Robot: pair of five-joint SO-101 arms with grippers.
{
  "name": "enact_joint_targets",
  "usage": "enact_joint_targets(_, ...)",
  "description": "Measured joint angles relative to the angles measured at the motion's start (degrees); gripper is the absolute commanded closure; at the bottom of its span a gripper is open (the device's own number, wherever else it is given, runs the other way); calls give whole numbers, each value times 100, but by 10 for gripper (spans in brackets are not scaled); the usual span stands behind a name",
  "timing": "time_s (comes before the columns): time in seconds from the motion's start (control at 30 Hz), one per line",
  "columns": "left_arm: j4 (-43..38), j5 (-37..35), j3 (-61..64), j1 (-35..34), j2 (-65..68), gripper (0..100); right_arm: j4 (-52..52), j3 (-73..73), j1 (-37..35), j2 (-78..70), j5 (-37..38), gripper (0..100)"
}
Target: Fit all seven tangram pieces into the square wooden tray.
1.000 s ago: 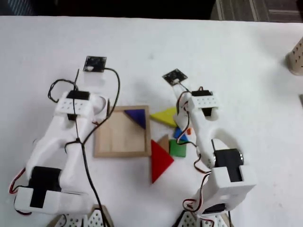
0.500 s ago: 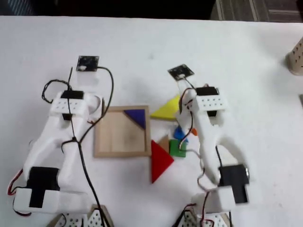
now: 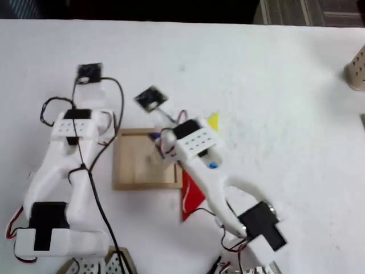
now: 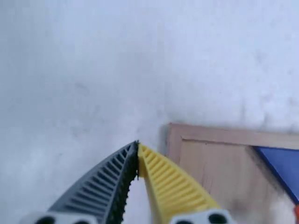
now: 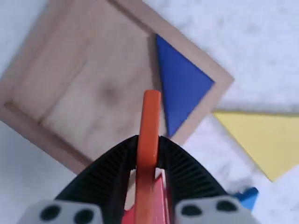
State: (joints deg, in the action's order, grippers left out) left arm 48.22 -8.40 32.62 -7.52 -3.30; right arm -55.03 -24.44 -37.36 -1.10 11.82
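A: Where does the right tool (image 5: 148, 140) stand?

B: It is clamped on the orange piece (image 5: 150, 116), which it holds on edge. It hangs over the tray (image 5: 84, 79), above bare wood.

A: Which way does the piece's long axis run?

B: It points straight out ahead of the tool. It lies nearly parallel to the inner edge of the blue triangle (image 5: 180, 86) and just beside it. That triangle already lies flat in one corner of the tray.

A: So what does the coming move depend on?

B: Probably on that narrow gap. The open floor lies on the side of the orange piece away from the blue triangle, so the piece would have to tip flat that way.

A: And the left tool (image 4: 138, 151)?

B: Its fingers are together with nothing between them. It sits over the counter (image 4: 93, 70), just outside a tray corner. The right arm is clearly the nearer one for the placing.

A: What remains outside the tray?

B: The yellow triangle (image 5: 261, 140) lies just beyond the tray's rim, and the red piece (image 3: 193, 197) lies beside the tray.

A: Is there any label or writing to read?

B: No writing can be made out on the pieces or the tray.
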Motion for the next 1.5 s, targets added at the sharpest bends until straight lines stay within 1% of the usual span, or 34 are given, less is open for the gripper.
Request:
enact_joint_targets(0.17, -35, -114, 0, -26, 0, 976, 264, 229, -211, -396, 0, 801)
enact_joint_targets(0.23, -35, -114, 0, -97, 0, 976, 264, 457, -229, -571, 0, 786)
enact_joint_targets(0.4, -44, -123, 0, -176, 0, 976, 193, 914, -290, -993, -9, 787)
enact_joint_targets(0.47, -44, -149, 0, -176, 0, 976, -167, 1169, -193, -993, -9, 803)
enact_joint_targets(0.6, -44, -149, 0, -176, 0, 976, -949, 1495, 281, -703, -9, 882)
enact_joint_targets(0.7, -44, -149, 0, -176, 0, 976, -1213, 1486, 633, -246, -9, 933)
enact_joint_targets(0.8, -44, -149, 0, -123, 0, 976, -1248, 1152, 870, 281, -9, 980)
enact_joint_targets(0.9, -44, -149, 0, 193, 0, 976, -1081, 536, 1081, 738, -9, 979)
enact_joint_targets(1.0, -44, -149, 141, 677, 0, 976, -862, -62, 1266, 1108, -9, 978)
enact_joint_targets(1.1, -44, -141, 299, 1187, 0, 976, -774, -413, 1319, 1345, -35, 978)
enact_joint_targets(1.17, -44, -141, 422, 1389, 0, 976, -765, -527, 1354, 1442, -211, 978)
enact_joint_targets(1.37, -888, -141, 1037, 1899, 0, 977, -765, -633, 1829, 1530, -360, 978)
enact_joint_targets(1.43, -1073, 88, 1248, 2048, -114, 977, -765, -633, 2084, 1530, -360, 978)
enact_joint_targets(1.5, -1134, 378, 1521, 2145, -501, 977, -738, -633, 2330, 1530, -360, 978)
